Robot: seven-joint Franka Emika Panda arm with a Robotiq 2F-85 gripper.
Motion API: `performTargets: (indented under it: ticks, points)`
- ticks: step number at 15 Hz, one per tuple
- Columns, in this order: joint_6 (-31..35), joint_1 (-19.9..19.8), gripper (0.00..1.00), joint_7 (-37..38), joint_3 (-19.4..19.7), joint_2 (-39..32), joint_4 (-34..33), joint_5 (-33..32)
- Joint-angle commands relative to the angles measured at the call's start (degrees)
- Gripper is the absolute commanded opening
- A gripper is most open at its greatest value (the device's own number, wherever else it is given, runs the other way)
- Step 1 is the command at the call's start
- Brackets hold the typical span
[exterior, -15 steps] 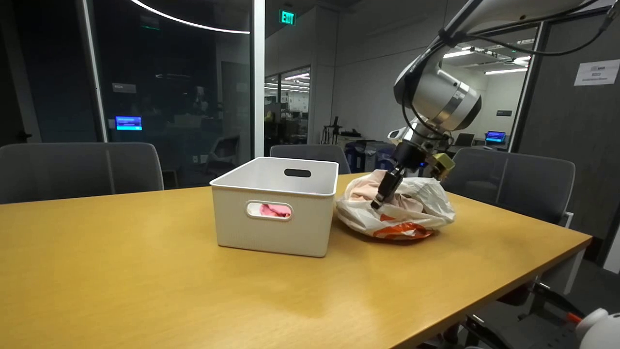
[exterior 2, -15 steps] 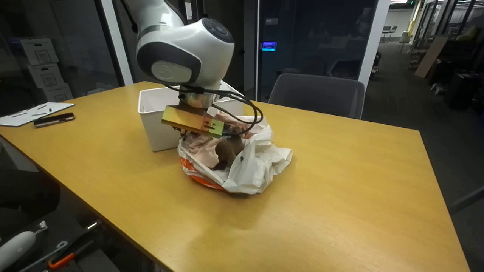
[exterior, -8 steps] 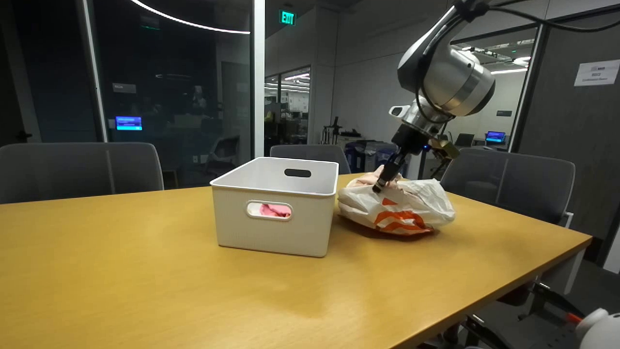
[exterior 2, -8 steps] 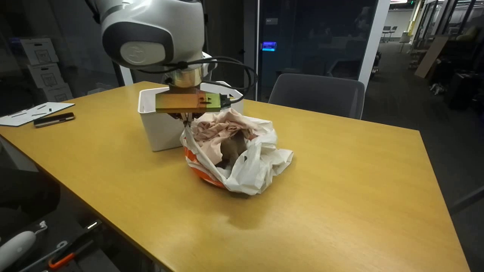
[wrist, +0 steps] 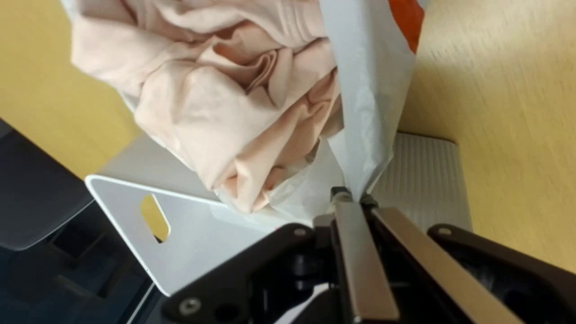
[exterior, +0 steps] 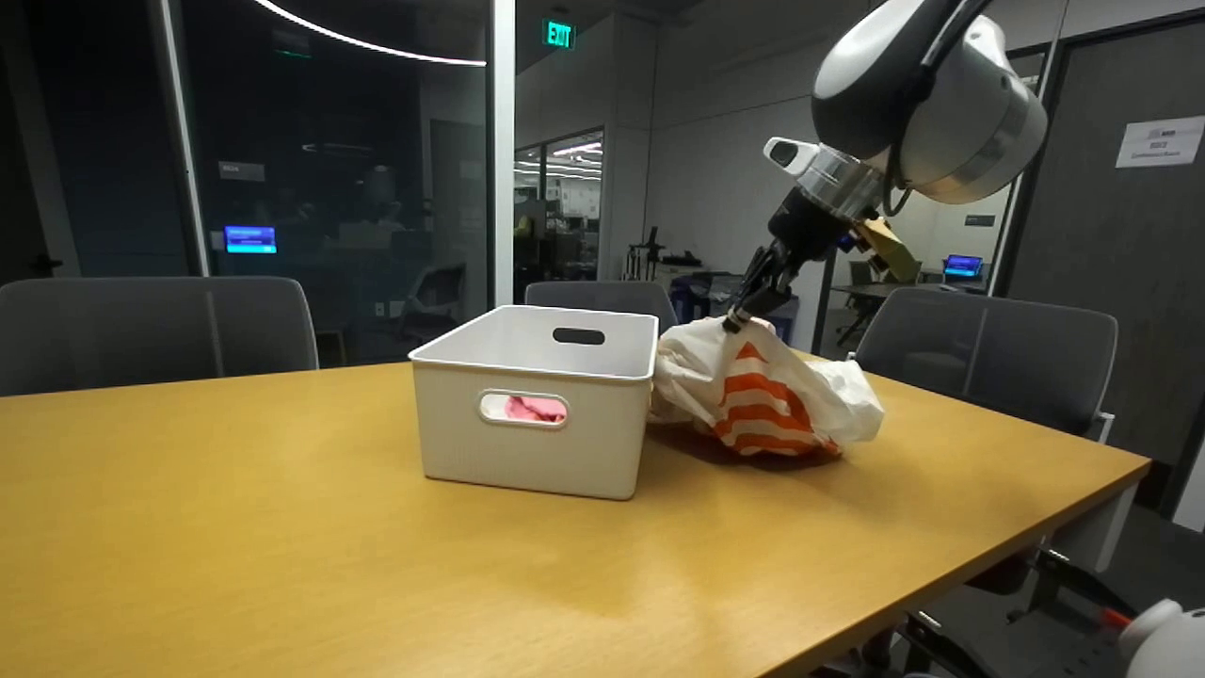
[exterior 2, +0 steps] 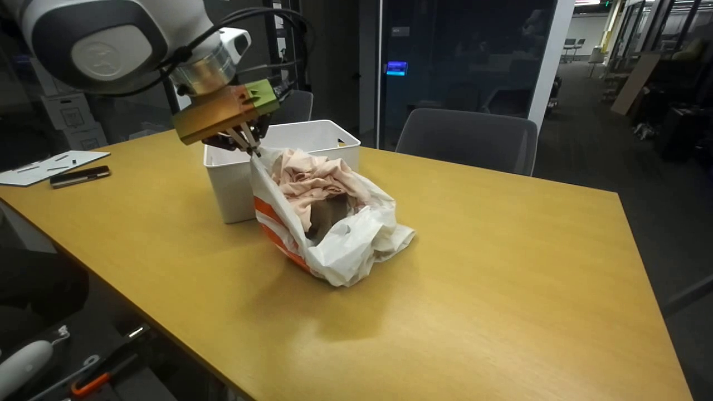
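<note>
Wrist view: hand (wrist: 355, 196) lower centre, fingers pinched together on white bag (wrist: 366, 103) by its edge; bag extends up-frame, held edge near-vertical, pink cloth (wrist: 193, 103) inside; white bin (wrist: 198, 243) lower left.

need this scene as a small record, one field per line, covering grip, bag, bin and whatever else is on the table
grip: end effector pinches the raised edge of the white plastic bag with orange stripes
bag mouth: open
bag contents: crumpled pale pink cloth; brown item, too unclear to identify
beside bag: white rectangular plastic bin; contact unclear
bin contents: bright pink item, only partly visible
surface: yellow wood-grain table
also on table: white sheet, dark oblong object
</note>
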State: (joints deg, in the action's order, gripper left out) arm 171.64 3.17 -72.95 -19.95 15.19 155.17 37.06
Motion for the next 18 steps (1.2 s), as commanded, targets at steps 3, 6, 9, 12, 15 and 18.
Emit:
performTargets:
  ticks: [3,6,9,12,15,18]
  points:
    - [7.7,-6.7,0.02,5.4,-8.6,-0.3,2.8,-4.1]
    - [-2.9,-5.5,0.03,2.9,-3.6,-1.4,1.4,-1.4]
    - [-14.9,-3.7,0.02,-0.8,1.1,-2.9,-1.2,3.2]
    - [-27.8,4.5,0.02,-3.2,14.3,-2.8,-3.4,3.3]
    - [-40.8,3.3,0.02,-3.8,18.2,-3.8,-6.2,3.7]
    - [-45.2,2.3,0.28,-2.1,20.0,-4.0,-7.5,2.6]
